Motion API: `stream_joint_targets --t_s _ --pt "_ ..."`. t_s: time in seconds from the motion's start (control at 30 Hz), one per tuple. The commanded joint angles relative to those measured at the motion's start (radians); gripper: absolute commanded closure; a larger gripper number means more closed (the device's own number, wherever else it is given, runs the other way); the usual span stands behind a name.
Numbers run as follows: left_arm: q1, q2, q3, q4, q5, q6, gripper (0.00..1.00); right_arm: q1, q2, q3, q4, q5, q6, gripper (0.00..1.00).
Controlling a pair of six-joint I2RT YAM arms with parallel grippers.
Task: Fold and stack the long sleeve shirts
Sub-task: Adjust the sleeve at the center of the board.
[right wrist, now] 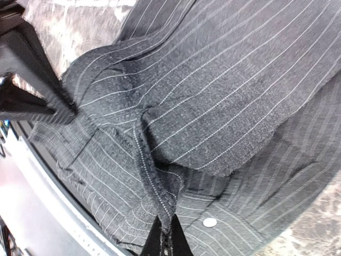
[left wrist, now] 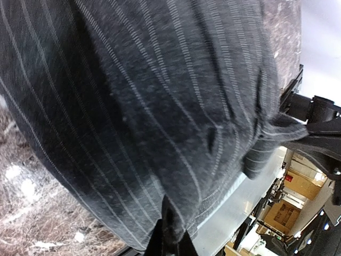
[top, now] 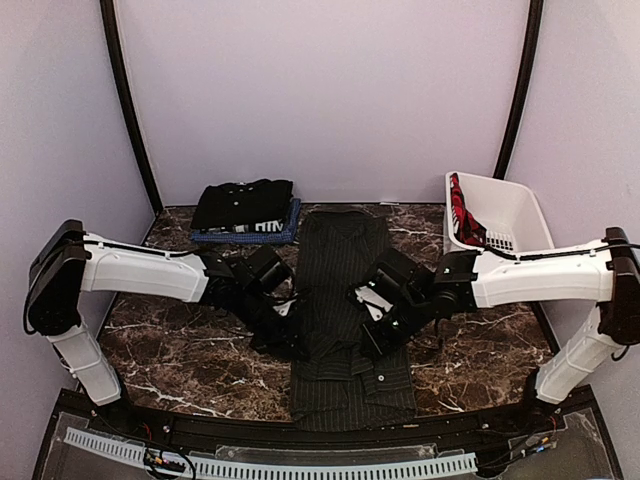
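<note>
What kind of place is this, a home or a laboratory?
Most likely a robot test booth in a laboratory: plain walls close in a marble-pattern table, the left arm and right arm stand at its near edge, and a pinstriped shirt lies between them.

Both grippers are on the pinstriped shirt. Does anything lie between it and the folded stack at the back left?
Nothing visible does. The pinstriped shirt has its far end right beside the folded stack, with nothing between them. The white basket sits off to the right.
</note>
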Motion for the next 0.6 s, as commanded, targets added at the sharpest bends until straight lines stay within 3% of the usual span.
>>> stream_joint_targets --t_s 0.0,0.13,0.23,0.33,0.4,0.57 --pt "0.004 0.010 -0.088 0.092 0.057 -0.016 1.00 0.024 0.060 0.036 0.023 -0.086 -0.008 0.94" --pt "0.005 0.004 -0.131 0.118 0.055 -0.018 0.94 0.031 0.076 0.065 0.038 -0.112 -0.011 0.71" --pt "0.004 -0.004 -0.146 0.127 0.054 -0.014 0.91 0.030 0.060 0.072 0.049 -0.115 -0.009 0.63" --pt "0.004 -0.012 -0.154 0.139 0.059 -0.012 0.90 0.030 0.052 0.062 0.060 -0.107 0.008 0.62" --pt "0.004 -0.018 -0.157 0.145 0.064 -0.008 0.84 0.030 0.054 0.045 0.081 -0.106 0.021 0.62" --pt "0.004 -0.041 -0.151 0.131 0.055 0.010 0.77 0.030 0.069 0.015 0.156 -0.101 0.048 0.69"
